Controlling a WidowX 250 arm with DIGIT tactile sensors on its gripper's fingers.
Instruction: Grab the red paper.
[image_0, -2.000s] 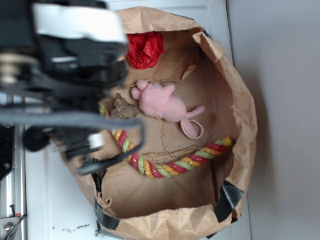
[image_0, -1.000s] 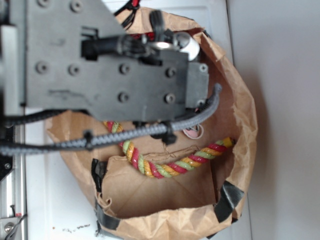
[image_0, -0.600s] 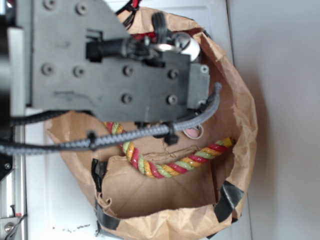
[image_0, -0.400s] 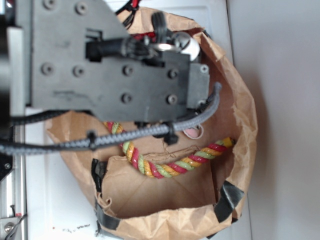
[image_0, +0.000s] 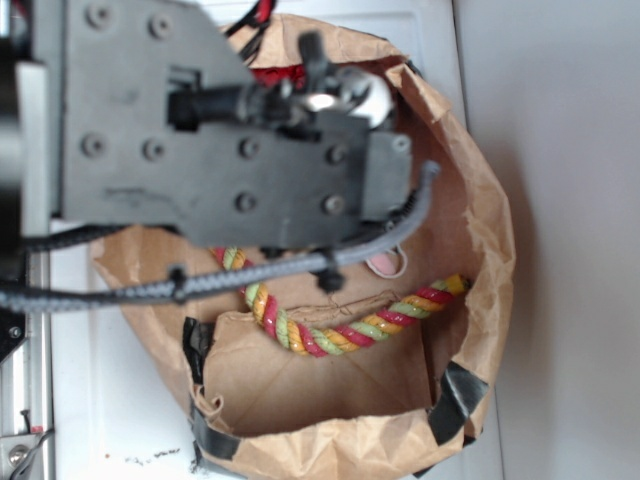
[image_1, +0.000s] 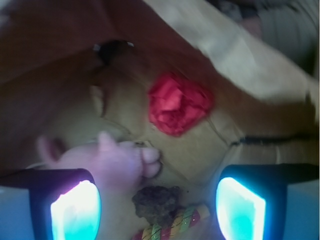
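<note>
The red paper (image_1: 179, 103) is a bright red wrinkly wad on the floor of the brown paper bag (image_1: 235, 55), ahead of my gripper (image_1: 157, 207) in the wrist view. The gripper is open and empty, its two lit fingers (image_1: 75, 212) wide apart, hanging above the pink plush mouse (image_1: 112, 162) and a brown lump (image_1: 157, 200). In the exterior view my arm (image_0: 230, 130) covers the bag's upper half; only a sliver of the red paper (image_0: 272, 75) shows at its top edge.
The red-yellow-green twisted rope (image_0: 350, 325) curves across the bag floor and shows between the fingers (image_1: 170, 227). The bag's walls (image_0: 480, 230) rise all round. A white surface (image_0: 100, 400) lies under the bag. A metal rail (image_0: 25, 400) runs along the left.
Two seconds ago the arm stood left of the bag with the paper and the mouse in plain sight. It has since moved over the bag and covers them; lately it shifted slightly.
</note>
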